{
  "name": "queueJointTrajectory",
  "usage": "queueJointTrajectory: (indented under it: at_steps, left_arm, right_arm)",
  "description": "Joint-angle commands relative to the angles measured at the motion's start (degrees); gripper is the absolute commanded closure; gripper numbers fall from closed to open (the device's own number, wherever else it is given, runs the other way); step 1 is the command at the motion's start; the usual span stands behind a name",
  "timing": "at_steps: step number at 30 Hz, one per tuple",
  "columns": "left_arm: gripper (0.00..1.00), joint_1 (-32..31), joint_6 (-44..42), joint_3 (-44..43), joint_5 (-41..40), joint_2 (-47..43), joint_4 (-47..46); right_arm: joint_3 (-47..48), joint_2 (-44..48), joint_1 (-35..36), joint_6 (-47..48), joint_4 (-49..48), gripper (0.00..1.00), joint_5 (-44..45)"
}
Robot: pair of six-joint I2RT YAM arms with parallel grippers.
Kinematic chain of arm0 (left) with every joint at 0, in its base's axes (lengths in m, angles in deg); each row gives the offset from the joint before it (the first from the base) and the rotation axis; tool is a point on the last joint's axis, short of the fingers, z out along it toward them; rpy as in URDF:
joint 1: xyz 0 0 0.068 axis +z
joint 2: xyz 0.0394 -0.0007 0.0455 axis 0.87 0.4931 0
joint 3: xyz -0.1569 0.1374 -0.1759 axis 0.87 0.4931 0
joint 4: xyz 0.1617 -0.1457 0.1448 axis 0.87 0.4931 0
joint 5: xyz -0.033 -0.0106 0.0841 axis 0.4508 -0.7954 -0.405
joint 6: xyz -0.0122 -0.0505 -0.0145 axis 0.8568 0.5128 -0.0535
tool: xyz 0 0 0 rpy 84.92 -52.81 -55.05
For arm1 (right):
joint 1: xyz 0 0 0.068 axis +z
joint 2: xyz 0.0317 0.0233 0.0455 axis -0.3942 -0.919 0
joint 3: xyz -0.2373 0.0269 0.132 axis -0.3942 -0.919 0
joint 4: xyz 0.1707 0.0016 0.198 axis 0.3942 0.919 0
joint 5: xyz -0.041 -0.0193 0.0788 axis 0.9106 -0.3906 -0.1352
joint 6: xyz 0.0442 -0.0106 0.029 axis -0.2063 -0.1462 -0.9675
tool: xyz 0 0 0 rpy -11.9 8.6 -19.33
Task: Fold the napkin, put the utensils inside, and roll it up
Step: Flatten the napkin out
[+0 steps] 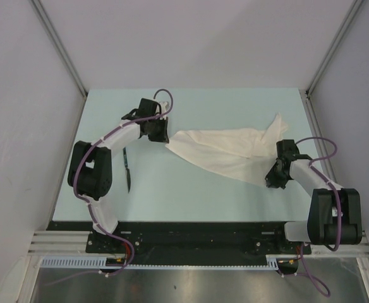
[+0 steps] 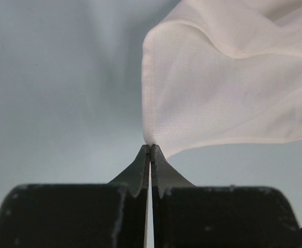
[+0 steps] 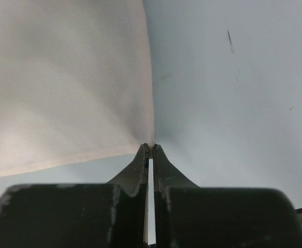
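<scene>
The white napkin lies creased on the pale table between my two grippers, its left end lifted, with one loose corner pointing to the far right. My left gripper is shut on the napkin's left corner; in the left wrist view the cloth rises from the closed gripper tips. My right gripper is shut on the near right corner; in the right wrist view the cloth fans up and left from the gripper tips. The dark knife lies on the table at the left, beside the left arm.
The pale blue-green table is bounded by white walls on three sides, with metal frame posts at the back corners. The arm bases and a black rail run along the near edge.
</scene>
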Motion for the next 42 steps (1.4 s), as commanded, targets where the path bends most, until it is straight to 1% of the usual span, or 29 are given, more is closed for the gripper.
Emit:
queueJointTrajectory:
  at_steps: [1,3,5,10,13,17,20,23,26,29,31,34,35,38,40,42]
  left_arm:
    - [1.0,0.4,2.1,1.07,3.92,-7.57,-5.07]
    - [1.0,0.4,2.9,0.54,4.63,-10.12,-5.51]
    - [1.0,0.4,4.3,-0.51,4.19,-13.18,-5.43]
    - [1.0,0.4,8.78,-0.51,1.38,-21.45,-7.53]
    - [1.0,0.4,10.01,-1.22,0.07,-26.55,-7.36]
    - [1.0,0.48,10.19,-3.67,-3.0,-32.79,-5.26]
    - [1.0,0.48,10.02,-6.04,-5.12,-37.8,-3.15]
    - [1.0,0.66,9.49,-8.94,-7.31,-41.85,0.28]
    - [1.0,1.36,9.31,-11.31,-7.76,-44.83,2.22]
    - [1.0,1.98,9.4,-13.16,-7.24,-45.29,2.22]
    - [1.0,2.59,9.05,-13.52,-7.41,-44.5,1.26]
    - [1.0,4.26,9.84,-13.52,-4.78,-41.51,-0.41]
    - [1.0,4.7,10.02,-13.44,-4.43,-40.81,-2.5]
    - [1.0,6.81,10.63,-13.96,-2.41,-36.51,-5.59]
    - [1.0,8.47,11.6,-14.75,0.39,-32.73,-7.26]
    - [1.0,9.09,12.39,-15.19,1.55,-29.22,-9.64]
  right_arm:
    - [8.73,1.56,0.08,3.0,-1.61,1.0,3.56]
    - [11.37,2.78,0.08,3.97,-1.86,1.0,4.97]
    - [16.11,3.14,0.08,5.03,-2.13,1.0,5.59]
    - [26.91,5.24,0.08,7.4,-3.36,1.0,6.29]
    - [30.96,7.96,0.87,10.21,-4.5,1.0,6.64]
    - [38.25,11.92,2.62,13.99,-3.63,1.0,10.32]
    - [40.81,15.87,4.56,15.75,-3.18,1.0,13.14]
    - [43.8,19.56,6.23,16.89,-3.8,1.0,14.2]
    - [47.67,20.98,7.11,17.95,-4.24,1.0,14.03]
    - [50.31,20.9,7.29,18.83,-5.64,1.0,13.16]
    - [50.75,18.71,7.29,19.62,-6.52,1.0,12.1]
    - [51.45,13.79,7.29,20.23,-7.93,1.0,10.87]
    - [51.63,12.39,7.11,20.32,-8.8,1.0,10.25]
    - [52.16,6.85,6.76,20.85,-11.69,1.0,9.02]
    - [52.95,2.56,6.41,20.85,-12.93,1.0,8.14]
    - [54.53,0.17,5.97,21.02,-14.6,1.0,7.26]
